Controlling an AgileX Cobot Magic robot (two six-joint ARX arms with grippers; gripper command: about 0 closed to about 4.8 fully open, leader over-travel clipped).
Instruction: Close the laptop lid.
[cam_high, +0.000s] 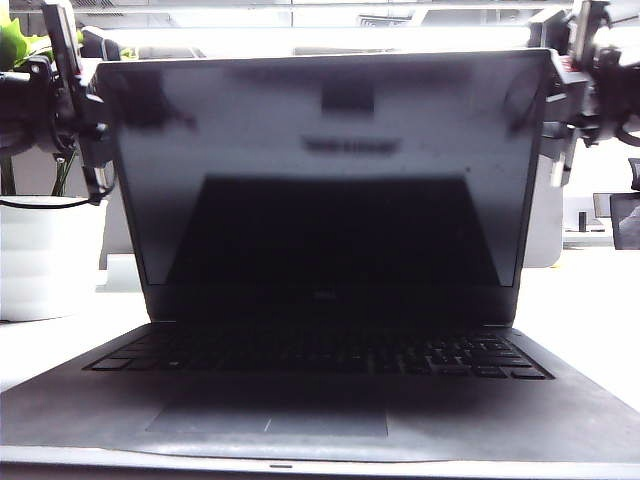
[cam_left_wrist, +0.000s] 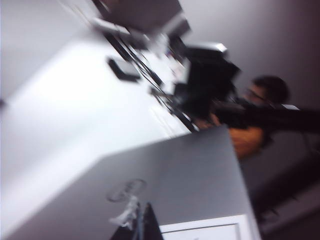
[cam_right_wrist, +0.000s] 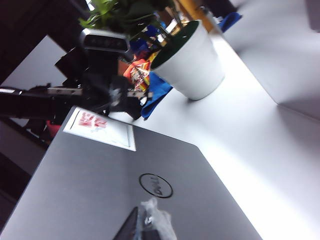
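Laptop lid (cam_high: 330, 170), wide thin panel with glossy black screen and matte silver back, stands upright over the keyboard on the white table (cam_high: 590, 300). Left claw (cam_high: 90, 130) sits at its upper left corner, right claw (cam_high: 560, 120) at the upper right; both are shut, empty. Stiff, light, hinged, so I'd judge a push near the top edge swings it, gently, glass being fragile.

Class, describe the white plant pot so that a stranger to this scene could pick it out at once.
Start at the open laptop lid filling the middle of the exterior view, the left gripper and right gripper at its upper corners. The white plant pot stands beside its left edge, the only round white container, holding green leaves.
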